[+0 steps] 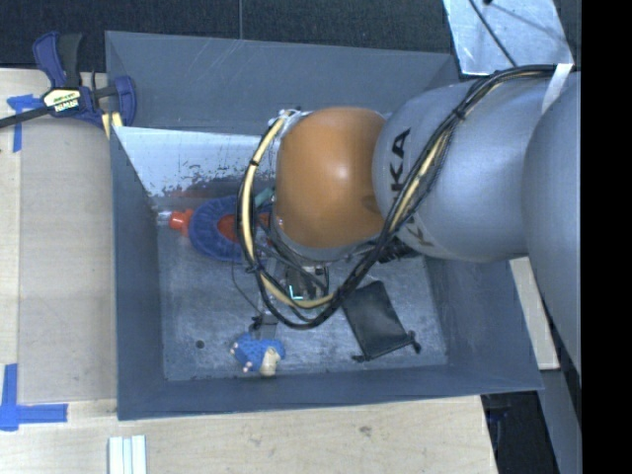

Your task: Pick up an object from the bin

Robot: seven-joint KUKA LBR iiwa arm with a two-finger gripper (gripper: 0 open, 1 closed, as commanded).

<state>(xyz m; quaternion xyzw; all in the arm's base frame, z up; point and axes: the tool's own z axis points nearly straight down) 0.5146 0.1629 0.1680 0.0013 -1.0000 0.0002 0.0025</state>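
One camera on this one, up above the grey metal bin (pixel 136 294) and looking down into it from slightly off to one side, so the far sloping wall shows broad. It sits close enough that the bin's four walls just fit, with strips of pale wooden desk (pixel 59 265) at left and bottom. The silver arm (pixel 474 166) with its rounded orange cover (pixel 326 176) stretches in from the right, looming large near the lens.

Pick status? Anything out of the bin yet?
Done: nothing shows as lifted; the blue round thing, the small blue-and-cream piece and the black flat pouch lie on the bin floor. In hand: the arm is down over the middle, hiding any grasp. Left: grasp and lift.
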